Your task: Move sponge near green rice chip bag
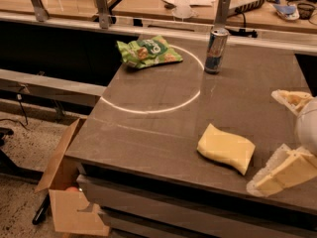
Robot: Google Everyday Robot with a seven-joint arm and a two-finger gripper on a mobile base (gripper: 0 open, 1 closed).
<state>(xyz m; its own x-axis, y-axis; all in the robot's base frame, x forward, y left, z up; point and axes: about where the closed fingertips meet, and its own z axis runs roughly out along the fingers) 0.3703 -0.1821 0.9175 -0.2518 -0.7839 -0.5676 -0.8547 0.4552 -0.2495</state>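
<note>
The pale yellow sponge [225,148] lies flat on the grey table [148,133], near its front right edge. The green rice chip bag [147,52] lies at the table's far left, on the edge of a white painted circle. My gripper [266,142] is at the right edge of the view, low over the table, just right of the sponge and not touching it. One pale finger [280,175] reaches in below the sponge's right end, the other [292,100] sits further back. The jaws are spread open and empty.
A slim blue-and-silver can [215,50] stands upright at the back, right of the bag. An open cardboard box [64,192] sits on the floor at the table's front left corner. A rail with metal posts [101,6] runs behind the table.
</note>
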